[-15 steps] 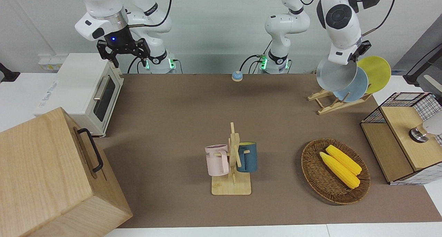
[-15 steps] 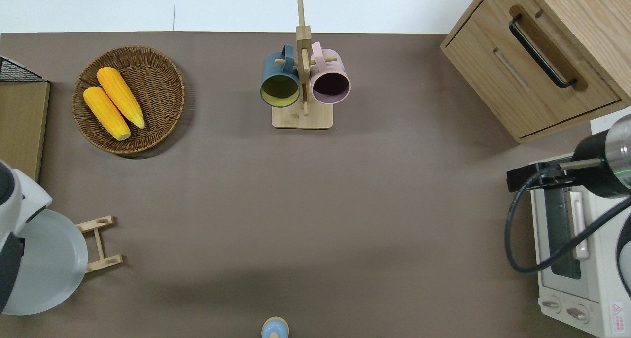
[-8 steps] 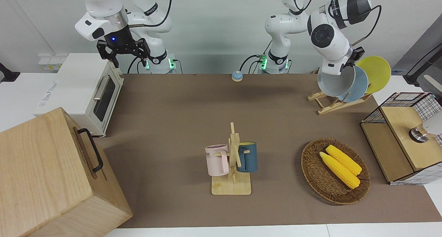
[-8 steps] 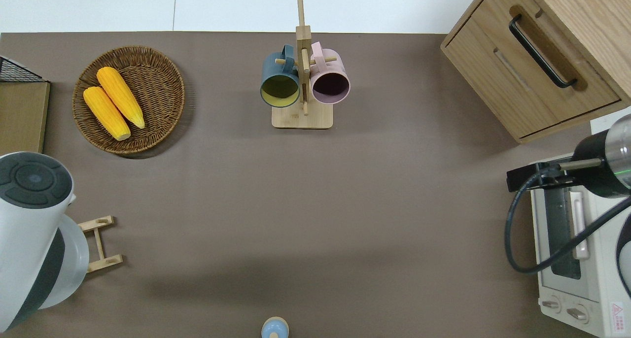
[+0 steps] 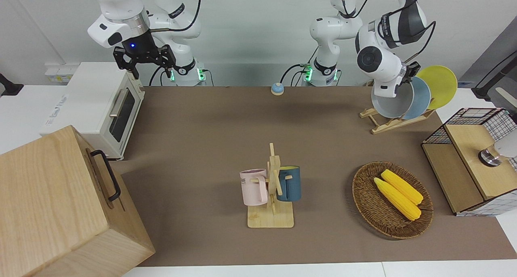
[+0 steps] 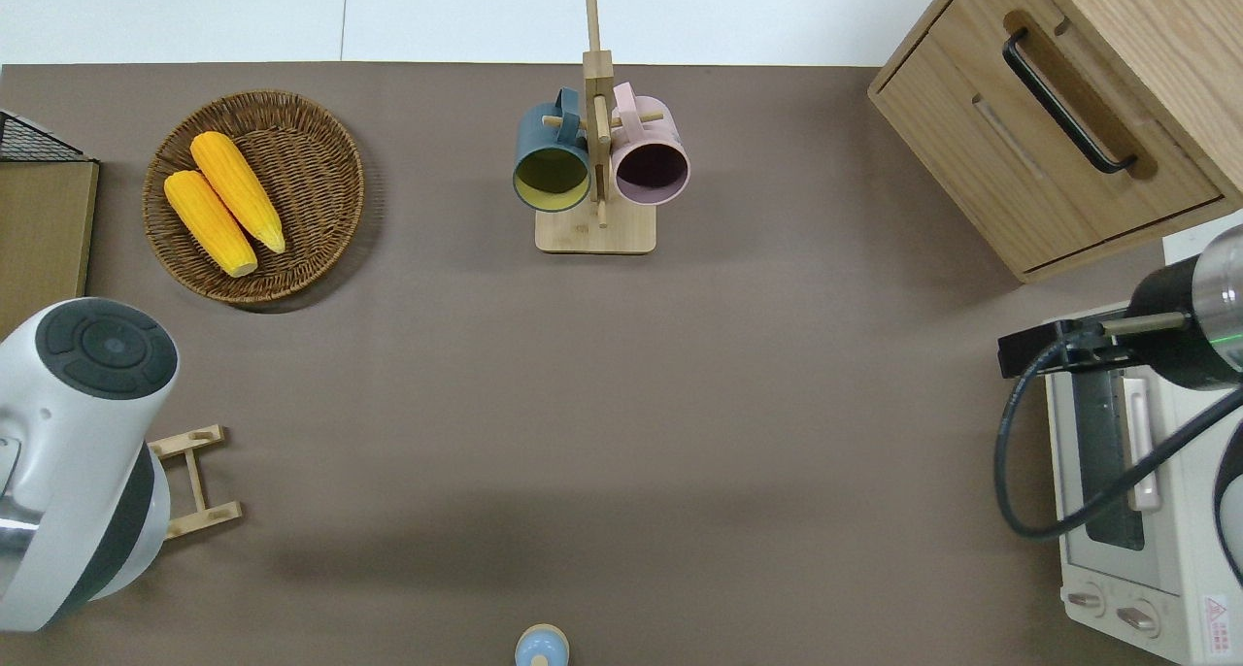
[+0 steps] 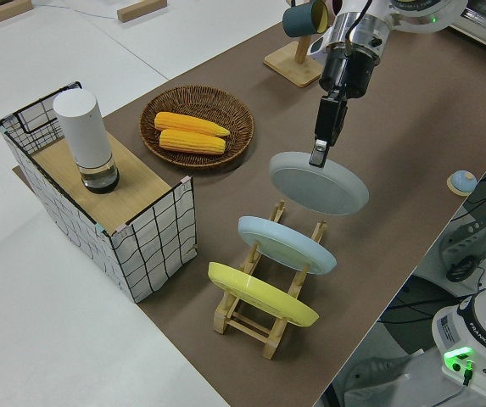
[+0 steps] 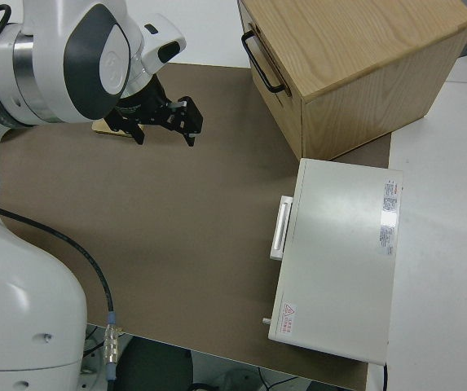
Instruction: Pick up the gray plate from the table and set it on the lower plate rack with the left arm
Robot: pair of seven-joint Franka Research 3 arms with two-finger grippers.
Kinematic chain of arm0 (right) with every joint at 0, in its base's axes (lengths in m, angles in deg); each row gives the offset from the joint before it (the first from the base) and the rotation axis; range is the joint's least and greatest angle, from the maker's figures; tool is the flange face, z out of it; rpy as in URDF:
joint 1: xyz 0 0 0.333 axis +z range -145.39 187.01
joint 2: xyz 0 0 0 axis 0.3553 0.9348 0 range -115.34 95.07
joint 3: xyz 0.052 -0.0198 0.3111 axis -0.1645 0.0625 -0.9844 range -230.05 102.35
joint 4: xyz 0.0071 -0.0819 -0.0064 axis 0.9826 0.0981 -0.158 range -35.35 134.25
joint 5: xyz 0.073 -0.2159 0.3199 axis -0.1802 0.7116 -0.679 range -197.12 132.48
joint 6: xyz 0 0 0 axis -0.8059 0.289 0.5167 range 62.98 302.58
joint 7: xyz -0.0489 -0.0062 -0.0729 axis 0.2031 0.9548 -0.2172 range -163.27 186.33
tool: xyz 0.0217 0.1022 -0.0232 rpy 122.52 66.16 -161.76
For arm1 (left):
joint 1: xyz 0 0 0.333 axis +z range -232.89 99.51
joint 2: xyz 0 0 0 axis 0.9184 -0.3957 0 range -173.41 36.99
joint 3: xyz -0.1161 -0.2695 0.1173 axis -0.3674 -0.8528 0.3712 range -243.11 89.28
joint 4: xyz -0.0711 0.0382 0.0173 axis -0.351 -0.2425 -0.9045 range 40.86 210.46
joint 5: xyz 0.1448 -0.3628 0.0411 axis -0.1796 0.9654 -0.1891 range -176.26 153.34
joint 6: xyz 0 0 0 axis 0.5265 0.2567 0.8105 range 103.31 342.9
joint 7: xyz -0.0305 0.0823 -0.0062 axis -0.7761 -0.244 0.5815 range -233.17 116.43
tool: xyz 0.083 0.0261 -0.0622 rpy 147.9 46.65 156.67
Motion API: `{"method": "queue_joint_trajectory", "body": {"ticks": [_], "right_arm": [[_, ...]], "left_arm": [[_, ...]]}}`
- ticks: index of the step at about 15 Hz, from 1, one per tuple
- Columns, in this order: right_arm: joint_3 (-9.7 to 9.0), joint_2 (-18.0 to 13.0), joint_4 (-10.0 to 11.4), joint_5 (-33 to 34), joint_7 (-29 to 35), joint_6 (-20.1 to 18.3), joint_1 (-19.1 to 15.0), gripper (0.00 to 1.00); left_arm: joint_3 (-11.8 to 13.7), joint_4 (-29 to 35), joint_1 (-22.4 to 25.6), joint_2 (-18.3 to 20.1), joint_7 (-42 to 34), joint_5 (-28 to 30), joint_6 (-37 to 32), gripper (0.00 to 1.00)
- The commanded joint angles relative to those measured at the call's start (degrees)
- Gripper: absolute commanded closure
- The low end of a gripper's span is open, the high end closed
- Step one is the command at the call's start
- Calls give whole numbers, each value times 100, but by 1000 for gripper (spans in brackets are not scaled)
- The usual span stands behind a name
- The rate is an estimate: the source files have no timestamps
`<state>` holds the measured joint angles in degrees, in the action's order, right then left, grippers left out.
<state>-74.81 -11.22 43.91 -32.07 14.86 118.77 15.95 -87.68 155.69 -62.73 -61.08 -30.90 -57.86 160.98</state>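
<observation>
Okay, going across the front view. A wooden cabinet (image 5: 60,204) with a black handle sits at the right arm's end of the desk (image 5: 210,147). A white toaster oven (image 5: 97,107) is beside it, nearer to the robots. The right arm (image 5: 121,22) is parked, its jaws spread wide and empty.

At mid desk, a small blue bell (image 5: 277,89) sits at the edge nearest the robots. The wooden mug stand (image 5: 271,196) is well apart from it, farther from the robots. It carries a pink mug (image 5: 254,187) and a dark blue mug (image 5: 290,183).

Toward the left arm's end, a wicker basket (image 5: 365,206) holds two yellow corn cobs (image 5: 398,194).

The left arm (image 5: 383,51) reaches down over the low end of the lower plate rack (image 5: 387,125). Its jaws are clamped on the top rim of the gray plate (image 7: 319,182). That plate hangs tilted, its face toward the desk middle, just beside the light blue plate (image 7: 287,244). Whether its bottom edge touches the rails, cannot tell. The light blue plate and the yellow plate (image 7: 262,293) both stand slotted in the rack, yellow at the raised end.

A wire crate (image 7: 153,233) with a wooden top stands at the left arm's end. A white cylinder (image 7: 84,136) stands on it.
</observation>
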Motion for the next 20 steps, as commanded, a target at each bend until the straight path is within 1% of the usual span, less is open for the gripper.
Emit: {"method": "queue_joint_trajectory", "body": {"ticks": [1, 9, 20], "right_arm": [[-38, -14, -35, -43, 1, -83, -41, 11], [-38, -14, -35, -43, 1, -83, -41, 11], [-29, -14, -35, -43, 1, -83, -41, 13]], "left_arm": [[-5, 47, -80, -150, 434, -167, -52, 1000], [-40, 231, -238, -432, 1181, -167, -69, 1000], [-40, 328, -238, -678, 1410, -167, -34, 1000]]}}
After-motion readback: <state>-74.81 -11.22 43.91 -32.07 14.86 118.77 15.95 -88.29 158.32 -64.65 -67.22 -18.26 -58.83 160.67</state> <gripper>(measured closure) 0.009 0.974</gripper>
